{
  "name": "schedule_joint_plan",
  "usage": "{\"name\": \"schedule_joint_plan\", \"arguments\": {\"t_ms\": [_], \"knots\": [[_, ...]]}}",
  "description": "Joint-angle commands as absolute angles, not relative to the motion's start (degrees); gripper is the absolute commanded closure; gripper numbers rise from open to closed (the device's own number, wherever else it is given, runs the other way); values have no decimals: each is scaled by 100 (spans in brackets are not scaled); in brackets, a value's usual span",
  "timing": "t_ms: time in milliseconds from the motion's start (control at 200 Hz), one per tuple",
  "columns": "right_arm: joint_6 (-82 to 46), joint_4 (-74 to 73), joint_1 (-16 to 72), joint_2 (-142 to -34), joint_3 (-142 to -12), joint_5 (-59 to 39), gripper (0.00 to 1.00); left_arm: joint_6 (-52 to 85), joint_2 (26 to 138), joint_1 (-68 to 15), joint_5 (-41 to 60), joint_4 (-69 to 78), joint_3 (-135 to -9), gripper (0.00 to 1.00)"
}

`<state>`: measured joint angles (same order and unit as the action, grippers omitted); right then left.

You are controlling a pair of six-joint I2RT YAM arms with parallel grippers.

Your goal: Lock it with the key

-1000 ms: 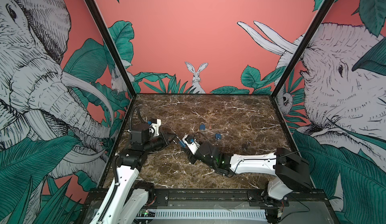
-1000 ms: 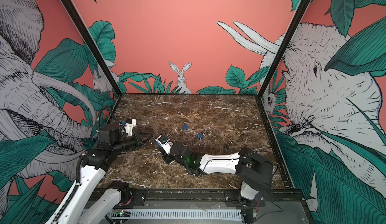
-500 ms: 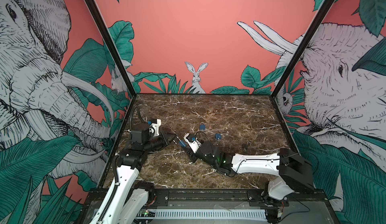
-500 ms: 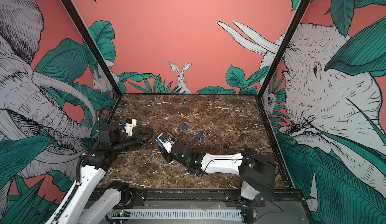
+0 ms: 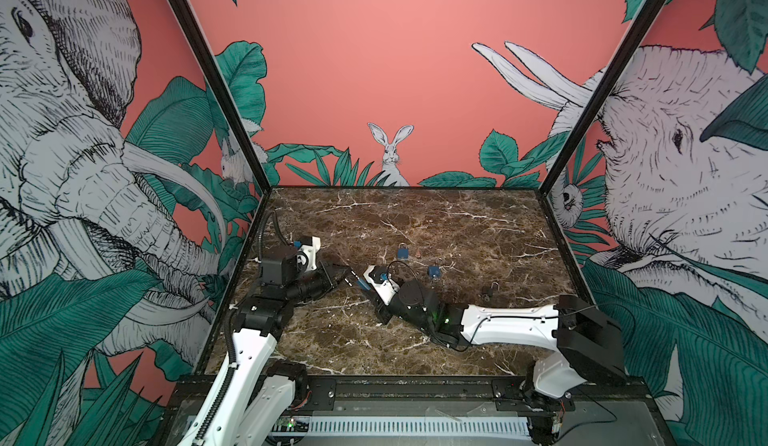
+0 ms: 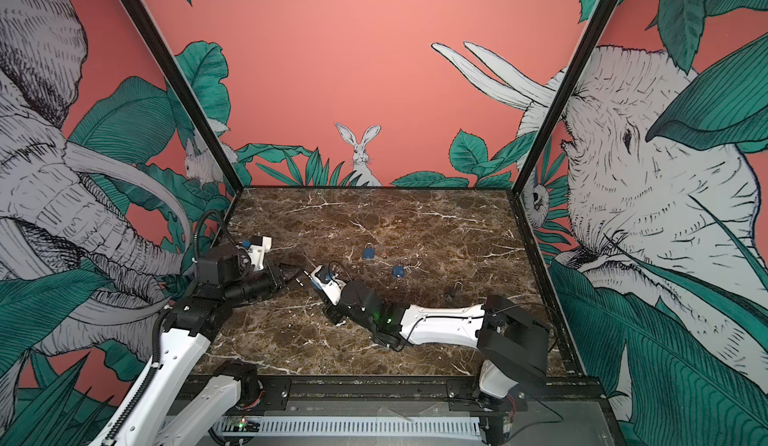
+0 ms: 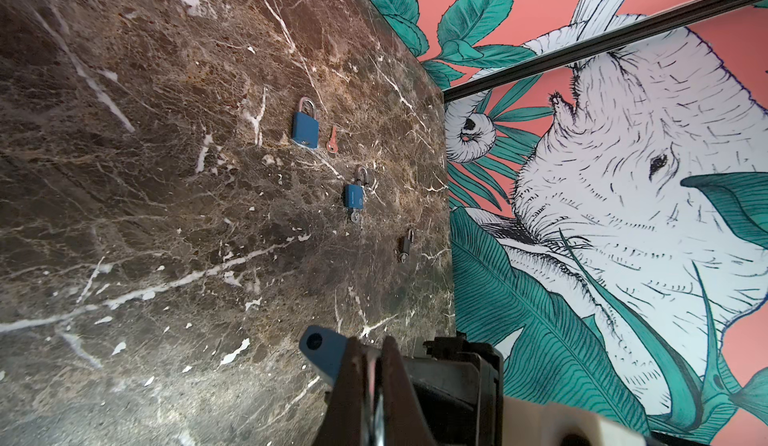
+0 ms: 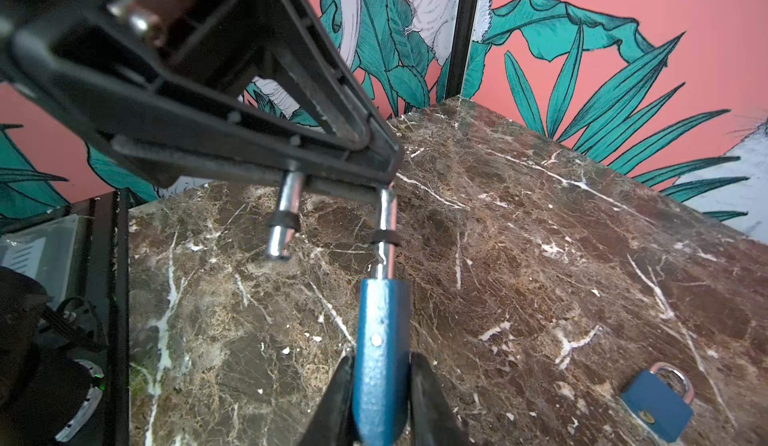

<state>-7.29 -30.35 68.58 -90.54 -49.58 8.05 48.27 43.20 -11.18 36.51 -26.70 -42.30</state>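
Mid-frame in both top views, the right claw (image 8: pixel 380 385) is clamped on a blue painted padlock (image 8: pixel 380 331), flat-sided w/ rounded edges. The left claw (image 7: pixel 374 367) is pinched tight on its shiny steel shackle (image 8: pixel 286 215), a U w/ one notched leg free of the body. Farther back on the glossy brown, white-veined marble desk (image 5: pixel 415 215), a reddish key (image 7: pixel 331 145) lies just beside a 2nd blue lock (image 7: pixel 305 128). A 3rd lock (image 7: pixel 354 196) has a silvery key (image 7: pixel 355 216) at its base, and a small dark lock (image 7: pixel 406 244) sits apart.

Left hand (image 5: pixel 343 274) closed tight, pointing right; right hand (image 5: pixel 365 288) clamped, forearm stretched low leftward, hands nearly meeting
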Motion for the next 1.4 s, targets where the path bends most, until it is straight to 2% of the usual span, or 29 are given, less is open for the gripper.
{"name": "schedule_joint_plan", "arguments": {"t_ms": [0, 175, 485, 615, 790, 1185, 1395], "knots": [[-749, -3035, 6808, -8902, -5154, 682, 81, 4788, 4301, -1125, 3744, -2513, -4370, 100], [-1542, -2878, 6431, -8539, -5053, -136, 89, 4476, 4352, -1122, 3941, -2072, -4209, 100], [-4128, -1659, 5314, -7572, -5248, -2060, 93, 4654, 4196, -1124, 4404, 178, -3110, 100], [-5386, -2351, 4949, -7522, -5013, -2760, 96, 4658, 4195, -1119, 4450, 711, -2879, 100], [-6551, -3490, 4797, -7683, -4783, -3061, 99, 4673, 4266, -1123, 4496, 1181, -2710, 100], [-6249, -3287, 4807, -7873, -5086, -2956, 100, 4913, 4535, -1123, 4611, 1611, -2573, 100], [-6465, -3738, 4811, -8148, -5150, -2989, 100, 4865, 4564, -1124, 4651, 1528, -2609, 100]]}}
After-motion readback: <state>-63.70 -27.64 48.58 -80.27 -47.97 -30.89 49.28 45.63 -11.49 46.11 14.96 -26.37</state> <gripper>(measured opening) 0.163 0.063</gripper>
